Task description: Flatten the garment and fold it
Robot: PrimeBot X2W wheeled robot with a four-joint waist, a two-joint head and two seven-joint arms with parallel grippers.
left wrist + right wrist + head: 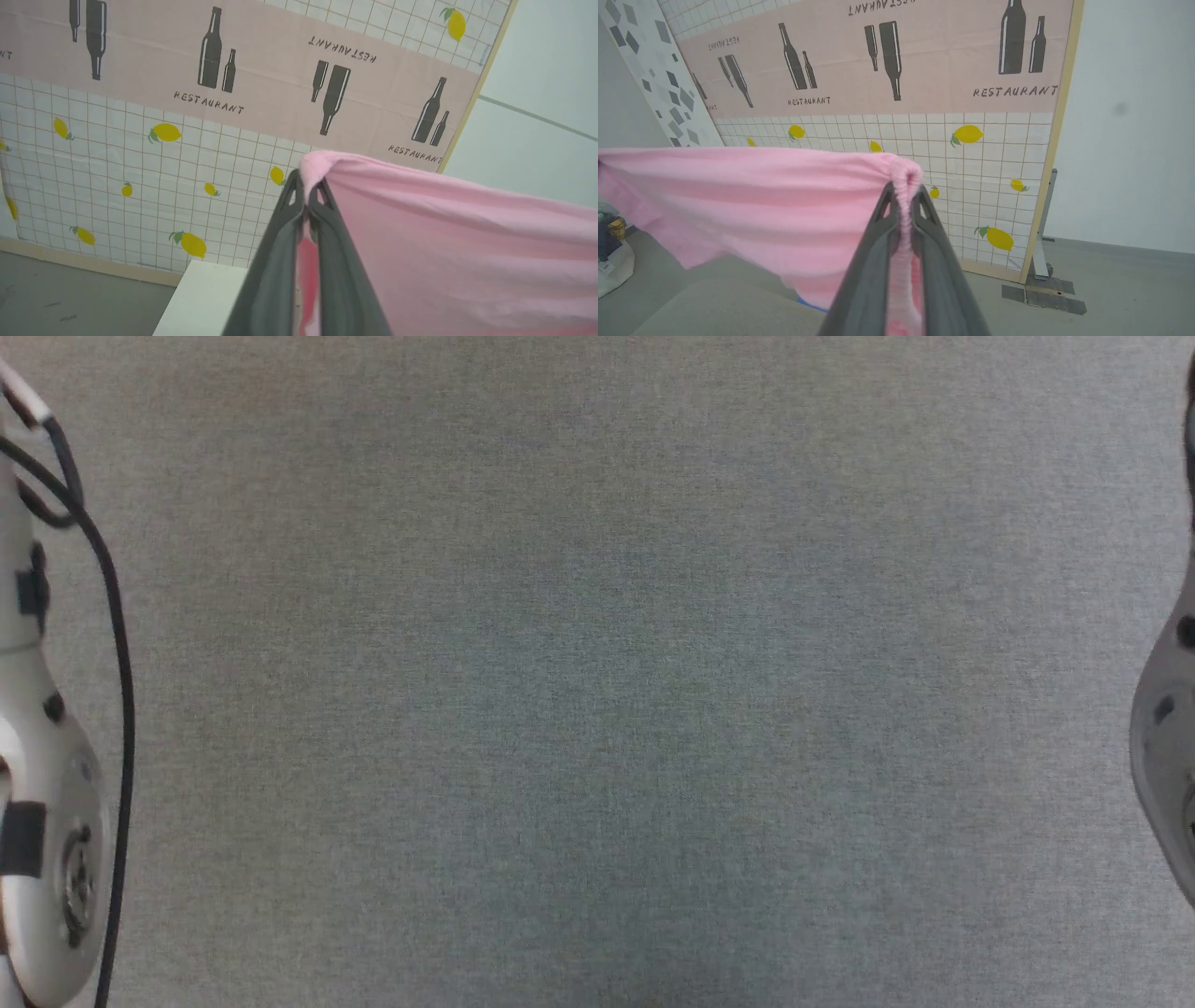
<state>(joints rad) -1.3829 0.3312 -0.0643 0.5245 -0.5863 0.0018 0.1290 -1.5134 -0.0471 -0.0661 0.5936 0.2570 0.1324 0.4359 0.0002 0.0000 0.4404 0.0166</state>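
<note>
The grey worktop lies below both claws. The pink shorts hang in the air between the claws, pulled wide, probably so the cloth opens flat before it is laid down. The left claw is closed on one end of the top edge, and the right claw pinches the gathered other end.

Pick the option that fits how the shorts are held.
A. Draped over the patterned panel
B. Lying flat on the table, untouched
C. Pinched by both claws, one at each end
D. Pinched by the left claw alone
C: the left claw and the right claw are each shut on a bunched edge of the pink shorts, whose cloth stretches off sideways from each.
</note>
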